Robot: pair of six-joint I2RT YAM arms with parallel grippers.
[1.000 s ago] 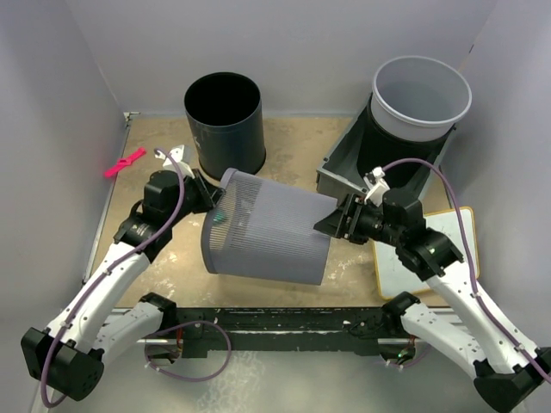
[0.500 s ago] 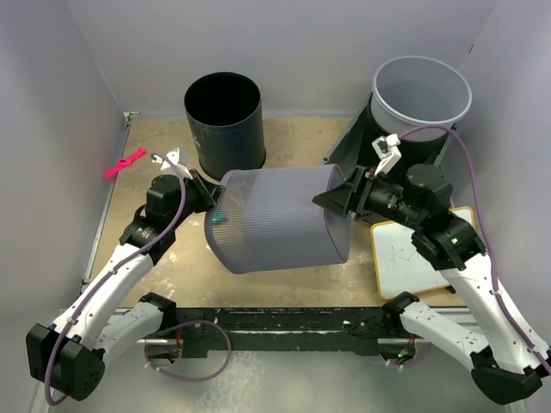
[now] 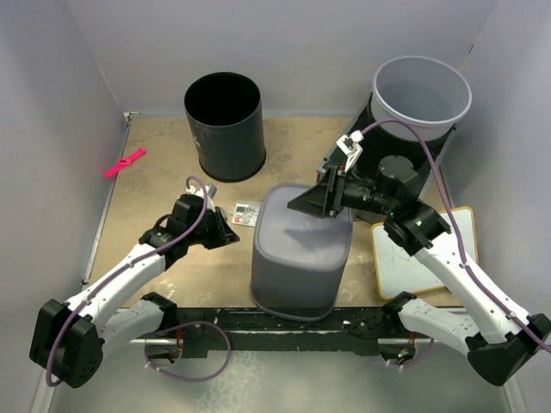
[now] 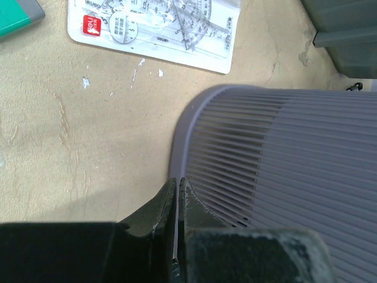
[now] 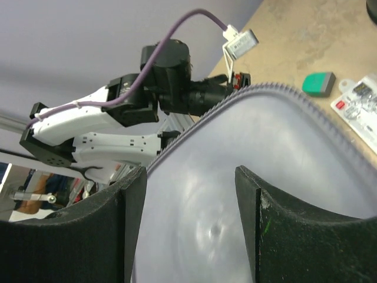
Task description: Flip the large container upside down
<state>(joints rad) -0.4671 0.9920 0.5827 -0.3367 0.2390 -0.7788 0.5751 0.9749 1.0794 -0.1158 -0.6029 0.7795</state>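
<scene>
The large grey ribbed container (image 3: pixel 301 249) stands mouth-down on the table, near the front centre. Its smooth base faces up. My left gripper (image 3: pixel 229 231) is low at its left side. In the left wrist view the jaws (image 4: pixel 177 180) are shut on nothing beside the container's rim (image 4: pixel 182 127). My right gripper (image 3: pixel 308 201) is open at the far edge of the upturned base. In the right wrist view its fingers (image 5: pixel 189 172) stand spread over the pale base (image 5: pixel 277 171), gripping nothing.
A black cylindrical bin (image 3: pixel 224 125) stands at the back left. A pale bucket (image 3: pixel 422 95) sits in a dark bin at the back right. A whiteboard (image 3: pixel 426 254) lies at the right and a pink clip (image 3: pixel 125 162) at the left. A ruler pack (image 3: pixel 246 212) and a green eraser (image 5: pixel 318 82) lie left of the container.
The container swung from lying on its side to standing mouth-down nearer the front. My right gripper rose and moved left over its base. My left gripper moved down and right.
</scene>
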